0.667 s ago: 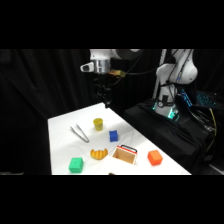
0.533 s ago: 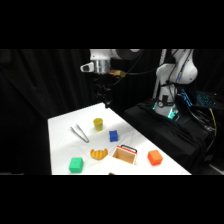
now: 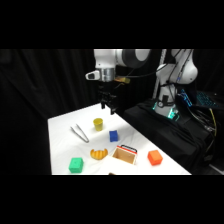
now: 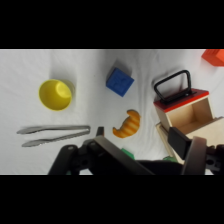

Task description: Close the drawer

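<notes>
The drawer (image 3: 125,153) stands open on the table's near right, its tan inside showing. In the wrist view the drawer (image 4: 192,114) lies at the right, with its black loop handle (image 4: 173,83) and reddish trim on the front. My gripper (image 3: 109,105) hangs high over the table's far edge, well away from the drawer. It is open and holds nothing (image 4: 137,137); one dark finger (image 4: 176,139) overlaps the drawer's near corner in the picture.
On the table lie a yellow cup (image 3: 98,123), a blue block (image 3: 113,135), metal tongs (image 3: 80,133), a croissant (image 3: 98,154), a green block (image 3: 76,165) and an orange-red block (image 3: 155,158). Black equipment flanks the table's right edge.
</notes>
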